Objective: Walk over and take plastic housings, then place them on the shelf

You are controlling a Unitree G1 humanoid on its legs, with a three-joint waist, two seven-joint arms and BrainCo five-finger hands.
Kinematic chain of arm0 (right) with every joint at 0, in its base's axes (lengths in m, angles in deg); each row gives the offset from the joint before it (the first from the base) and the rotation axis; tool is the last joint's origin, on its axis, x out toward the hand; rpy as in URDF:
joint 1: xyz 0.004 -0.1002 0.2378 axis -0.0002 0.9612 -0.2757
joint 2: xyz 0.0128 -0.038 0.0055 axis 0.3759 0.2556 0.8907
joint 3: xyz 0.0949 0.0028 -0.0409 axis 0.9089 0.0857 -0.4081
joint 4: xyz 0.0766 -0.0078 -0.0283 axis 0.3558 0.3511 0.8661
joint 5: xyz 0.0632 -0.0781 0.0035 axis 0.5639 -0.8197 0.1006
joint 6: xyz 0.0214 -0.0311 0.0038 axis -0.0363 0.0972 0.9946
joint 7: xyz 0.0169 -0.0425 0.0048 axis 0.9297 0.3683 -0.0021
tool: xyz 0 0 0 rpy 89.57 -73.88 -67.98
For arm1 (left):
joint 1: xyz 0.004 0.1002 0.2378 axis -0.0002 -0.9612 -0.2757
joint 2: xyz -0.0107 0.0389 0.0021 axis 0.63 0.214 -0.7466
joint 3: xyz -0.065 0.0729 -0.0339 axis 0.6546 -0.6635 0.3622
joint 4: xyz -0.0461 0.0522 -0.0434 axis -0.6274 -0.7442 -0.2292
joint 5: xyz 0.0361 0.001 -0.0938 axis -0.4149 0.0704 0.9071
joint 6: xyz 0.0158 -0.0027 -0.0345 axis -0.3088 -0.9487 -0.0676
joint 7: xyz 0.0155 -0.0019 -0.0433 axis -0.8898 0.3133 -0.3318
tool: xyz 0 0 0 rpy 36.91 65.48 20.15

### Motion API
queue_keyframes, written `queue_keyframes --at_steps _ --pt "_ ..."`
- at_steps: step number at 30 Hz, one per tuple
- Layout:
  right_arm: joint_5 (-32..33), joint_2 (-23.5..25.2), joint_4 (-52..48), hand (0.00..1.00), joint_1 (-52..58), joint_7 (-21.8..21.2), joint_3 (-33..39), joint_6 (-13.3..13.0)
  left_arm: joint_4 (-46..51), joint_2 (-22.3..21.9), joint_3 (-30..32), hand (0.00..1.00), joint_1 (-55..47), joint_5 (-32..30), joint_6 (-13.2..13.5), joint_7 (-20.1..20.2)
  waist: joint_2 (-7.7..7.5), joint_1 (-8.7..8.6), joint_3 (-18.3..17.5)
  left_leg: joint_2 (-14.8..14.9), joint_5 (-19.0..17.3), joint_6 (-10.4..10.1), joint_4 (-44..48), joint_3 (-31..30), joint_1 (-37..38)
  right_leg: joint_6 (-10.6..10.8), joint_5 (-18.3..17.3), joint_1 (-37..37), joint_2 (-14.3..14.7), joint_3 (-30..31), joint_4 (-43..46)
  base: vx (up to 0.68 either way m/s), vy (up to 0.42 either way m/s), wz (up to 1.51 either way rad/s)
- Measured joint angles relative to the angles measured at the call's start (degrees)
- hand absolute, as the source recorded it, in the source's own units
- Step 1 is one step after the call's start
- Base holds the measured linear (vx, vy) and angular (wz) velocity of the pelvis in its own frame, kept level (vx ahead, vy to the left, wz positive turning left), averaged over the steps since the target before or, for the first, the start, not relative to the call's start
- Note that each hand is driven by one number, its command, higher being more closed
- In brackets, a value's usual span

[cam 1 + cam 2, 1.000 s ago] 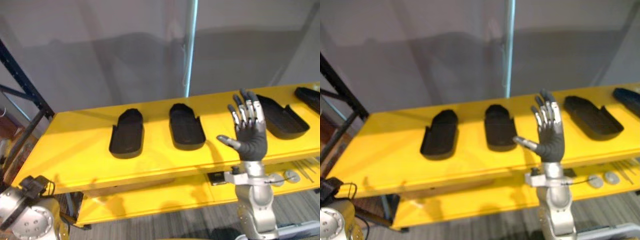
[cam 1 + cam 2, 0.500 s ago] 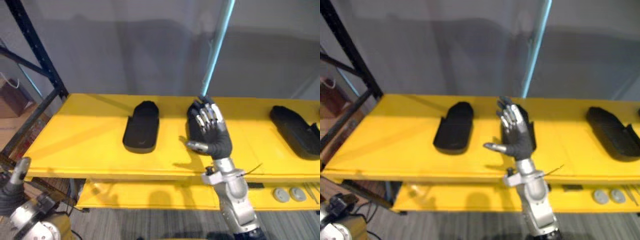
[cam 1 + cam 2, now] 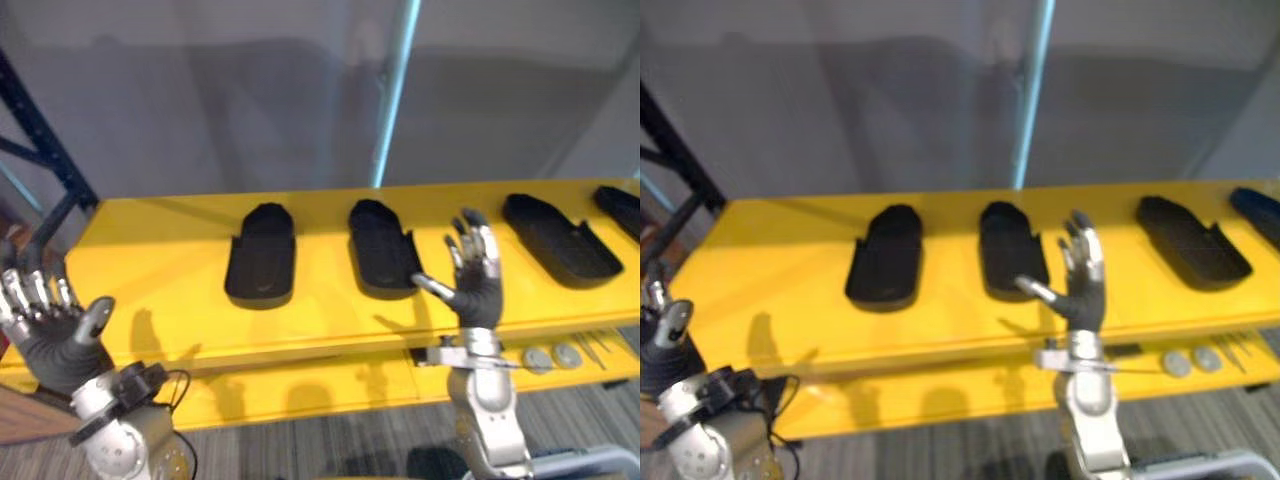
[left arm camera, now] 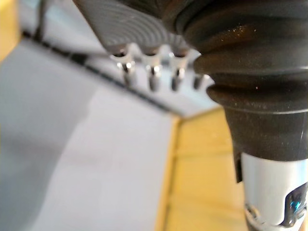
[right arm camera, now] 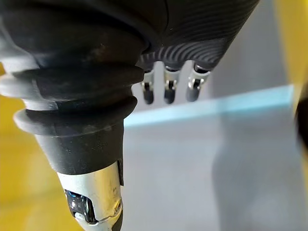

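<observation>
Nearest, before the left end of the long yellow shelf (image 3: 160, 260), the left robot hand (image 3: 50, 335) is raised with fingers spread, holding nothing. Before the shelf's middle, the right robot hand (image 3: 478, 290) stands upright, fingers straight, also empty. Four black shoe-shaped plastic housings (image 3: 262, 265) lie in a row along the shelf top.

The rightmost housing (image 3: 622, 208) is cut off by the edge.

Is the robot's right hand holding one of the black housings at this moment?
No, the right hand is held up with straight, spread fingers and nothing in it, while the nearest housing lies on the yellow shelf.
</observation>
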Motion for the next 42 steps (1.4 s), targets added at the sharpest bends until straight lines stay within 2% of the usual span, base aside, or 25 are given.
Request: queue_keyframes --at_steps 4,6,9,13,18,20,25,27,28,29,30,31,32,33,34,37,38,39,42 --pt "0.31 1.21 -3.83 0.0 5.09 1.21 3.62 -0.02 -2.52 1.62 -9.83 0.0 6.89 -0.08 -0.05 0.66 0.22 -3.73 1.08 0.0 -0.94 0.09 0.23 4.91 1.41 0.2 1.23 -1.16 0.46 5.02 -0.17 -0.01 0.036 -0.6" --pt "0.48 1.86 -4.78 0.0 8.36 1.47 4.69 -0.07 -3.35 2.43 -13.81 0.0 10.04 -0.63 -1.26 1.23 0.15 -5.48 1.71 0.02 -1.55 0.13 0.24 7.36 2.2 0.39 1.69 -1.64 0.74 7.42 -0.34 -0.01 0.027 -0.59" --pt "1.12 3.32 -6.69 0.0 13.32 1.95 4.5 -0.24 -4.1 2.48 -17.1 0.0 11.97 -3.65 -3.11 0.98 0.08 -7.06 1.9 0.02 -2.4 0.11 0.25 10.86 2.79 0.73 2.46 -2.96 1.24 11.05 -0.44 -0.01 0.024 -0.55" --pt "3.98 5.31 -6.73 0.0 15.29 0.33 4.28 -1.36 -6.57 4.11 -18.09 0.0 12.18 -5.5 -5.09 -0.86 -0.31 -7.86 2.61 0.71 -3.88 -0.17 0.24 15.05 4.77 0.51 2.89 -2.97 2.45 13.33 -0.99 -0.03 -0.006 -0.61" --pt "0.64 5.0 -5.84 0.0 15.33 -0.17 3.25 -1.48 -6.49 4.96 -16.66 0.0 12.04 -5.79 -5.62 -0.89 0.47 -7.56 3.21 2.41 -5.04 -1.57 2.01 17.27 5.03 -0.03 3.78 -3.17 3.84 12.85 -2.06 0.01 -0.063 -0.24" --pt "-1.77 4.52 -5.54 0.0 15.28 1.2 3.27 -1.42 -6.46 4.56 -16.13 0.0 12.03 -4.08 -5.62 0.3 1.27 -7.56 3.72 3.46 -5.74 -2.11 3.2 17.65 4.87 -0.2 3.98 -2.97 4.51 12.24 -2.37 0.03 -0.059 -0.09" --pt "-3.98 2.39 -5.41 0.0 13.53 2.88 3.32 -1.42 -6.42 4.3 -16.85 0.0 12.02 -2.83 -6.06 1.36 1.6 -7.48 4.12 4.97 -8.37 -2.59 7.19 19.1 5.01 -0.49 4.18 -2.94 6.53 14.05 -2.39 -0.02 -0.067 -0.34" --pt "-3.76 0.92 -5.38 0.0 12.37 1.94 3.28 -1.43 -6.42 4.3 -16.96 0.0 12.01 -3.01 -6.38 0.91 1.37 -6.22 4.44 5.73 -10.97 -0.5 13.61 15.97 4.13 -0.83 4.43 -3.02 7.1 17.59 -2.36 -0.05 -0.037 -0.93" --pt "-3.08 -0.36 -5.39 0.0 10.84 0.67 3.23 -1.45 -6.27 4.29 -16.91 0.0 11.98 -3.45 -6.56 -0.27 1.28 -5.67 4.92 5.81 -13.05 2.92 19.96 10.36 1.97 -1.05 4.6 -3.11 7.28 20.39 -2.25 -0.04 -0.02 -1.25" --pt "-1.8 -2.08 -5.38 0.0 8.57 -0.45 3.03 -1.46 -5.93 4.33 -16.34 0.0 11.85 -4.82 -7.0 -1.17 1.92 -5.02 5.74 5.52 -15.12 5.6 26.22 3.92 -0.43 -1.39 4.12 -3.25 7.81 23.21 -2.22 -0.07 0.0 -1.26" --pt "-0.97 -3.12 -5.36 0.0 7.79 -0.84 2.54 -1.45 -5.43 4.3 -16.35 0.0 11.51 -5.31 -7.28 -1.57 2.05 -4.68 6.17 5.27 -16.2 6.21 28.8 0.93 -1.77 -1.47 4.16 -3.76 8.25 24.67 -2.23 -0.14 0.094 -1.38" --pt "0.59 -5.24 -5.27 0.0 6.61 -1.73 1.99 -1.45 -4.31 4.27 -16.37 0.0 10.4 -6.15 -7.42 -2.1 3.89 -4.03 5.91 4.92 -18.76 5.84 30.7 -4.75 -3.02 -1.93 4.29 -5.59 9.1 26.39 -2.08 -0.13 0.142 -1.36" --pt "1.22 -6.19 -4.92 0.0 6.01 -1.92 1.57 -1.45 -3.74 4.32 -16.32 0.0 9.62 -7.04 -7.42 -2.35 5.21 -3.11 5.47 4.72 -20.31 4.43 30.1 -7.35 -3.01 -2.72 5.22 -7.04 9.69 26.29 -2.11 -0.17 0.223 -1.42" --pt "1.69 -6.4 -4.06 0.0 5.43 -1.93 0.88 -1.47 -3.31 4.28 -16.23 0.0 8.87 -7.55 -7.42 -2.53 5.83 -2.97 5.18 4.36 -21.32 2.94 28.75 -7.8 -3.03 -2.66 6.78 -8.5 9.75 25.96 -2.48 -0.1 0.157 -0.84" --pt "1.72 -6.2 -3.51 0.0 5.45 -2.01 0.6 -1.5 -3.29 4.27 -16.29 0.0 8.72 -7.55 -7.42 -2.53 5.94 -3.06 5.11 4.0 -21.47 2.65 27.96 -7.57 -2.98 -2.59 7.57 -9.02 9.42 25.92 -2.63 -0.12 0.144 -0.42" --pt "2.48 -5.39 -2.02 0.0 5.67 -2.97 -1.04 -2.15 -3.23 4.43 -16.25 0.0 8.28 -7.58 -7.36 -2.87 3.81 -2.82 6.44 2.45 -21.83 1.77 24.54 -7.65 -2.93 -1.46 8.93 -10.26 7.49 25.54 -3.2 -0.1 0.077 0.05" --pt "2.52 -5.35 -2.02 0.0 5.05 -2.97 -1.82 -2.74 -3.2 4.42 -15.89 0.0 7.05 -7.58 -7.35 -3.41 3.26 -2.23 6.77 1.7 -21.76 1.64 24.48 -7.66 -3.08 -1.62 9.12 -10.45 7.04 25.47 -3.25 -0.08 0.061 0.06" --pt "2.82 -5.34 -1.96 0.0 4.36 -2.95 -1.99 -3.18 -3.21 4.53 -15.78 0.0 5.85 -7.52 -7.34 -4.19 3.1 -1.45 6.79 1.57 -21.76 1.65 24.58 -7.79 -3.19 -1.63 9.12 -10.46 6.67 25.31 -3.23 -0.07 0.05 0.04" --pt "2.78 -5.34 -0.47 0.0 1.88 -2.12 -2.01 -3.57 -3.2 4.55 -16.03 0.0 5.95 -7.53 -5.7 -3.55 3.11 -1.23 6.79 0.6 -21.77 1.65 25.54 -9.48 -4.08 -1.3 9.35 -10.55 5.64 23.43 -3.02 -0.02 0.038 0.24"
